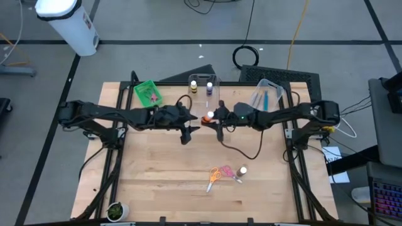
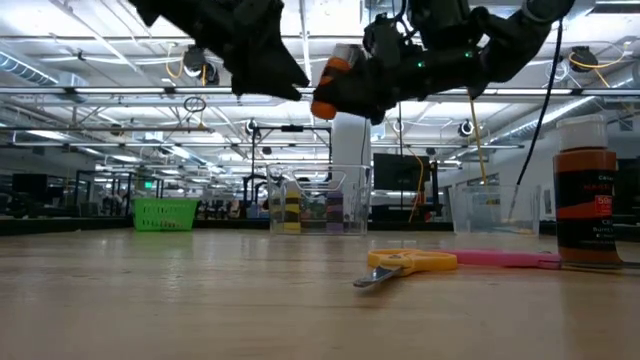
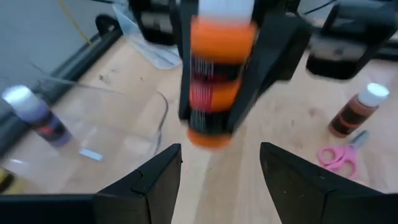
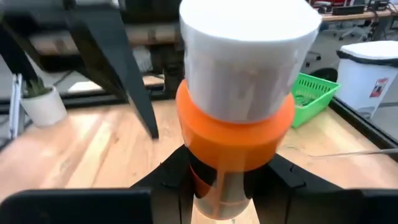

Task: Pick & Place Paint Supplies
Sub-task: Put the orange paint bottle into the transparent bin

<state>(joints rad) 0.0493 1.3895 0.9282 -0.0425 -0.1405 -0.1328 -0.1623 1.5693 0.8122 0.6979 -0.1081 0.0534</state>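
My right gripper [image 1: 217, 119] is shut on an orange paint bottle [image 1: 209, 115] with a white cap, high over the table's middle. The low view shows the bottle [image 2: 333, 85] tilted, well above the wood. My left gripper [image 1: 188, 130] hangs open just left of it, and its fingers [image 3: 158, 177] point at the bottle [image 3: 217, 68] without touching. A red-brown bottle [image 1: 242, 170] stands on its base near the table's front. Orange scissors [image 1: 213, 176] and pink scissors [image 1: 227, 171] lie flat beside it. Yellow and purple bottles stand in a clear tub [image 1: 204, 85]. My right gripper pinches the orange bottle's lower body [image 4: 217, 186] between its two fingers, one on each side. The white cap [image 4: 249, 56] sticks out toward the wrist camera. The bottle is lifted clear of the table and tilts, cap end higher.
A green bin [image 1: 147, 93] sits at the far left of the table and holds something pink. A second clear tub [image 1: 270, 95] at the far right holds blue brushes. A small potted plant [image 1: 115, 211] stands at the near left corner. Bare wood lies below both grippers.
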